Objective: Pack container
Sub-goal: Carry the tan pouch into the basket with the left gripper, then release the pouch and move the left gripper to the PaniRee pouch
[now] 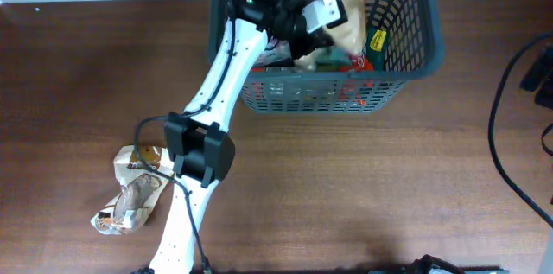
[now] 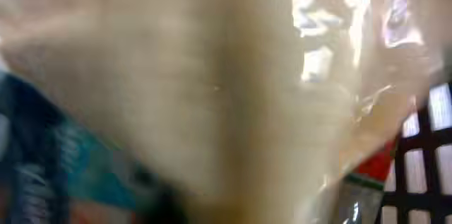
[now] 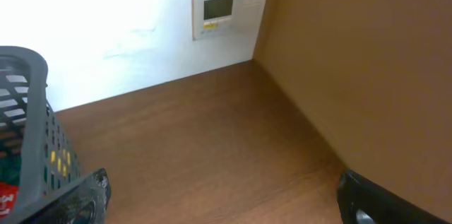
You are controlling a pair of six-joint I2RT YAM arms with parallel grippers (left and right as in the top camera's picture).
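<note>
A crumpled tan wrapper (image 1: 130,192) lies at 8 o'clock. At 12 o'clock the left gripper (image 1: 328,32) sits inside the container (image 1: 294,94), a grey lattice-walled plastic basket, against a glossy beige packet (image 1: 352,10); its grip cannot be told. The right gripper (image 3: 222,192) gapes wide, empty.

Overhead, the light is even and soft, with faint shadows on the table (image 1: 389,187). The left wrist view is badly out of focus: a pale packet (image 2: 212,75) fills it, glare streaks its film at the upper right, and the container (image 2: 402,181) is smeared. In the right wrist view, the far wall (image 3: 106,12) is blown out white.
</note>
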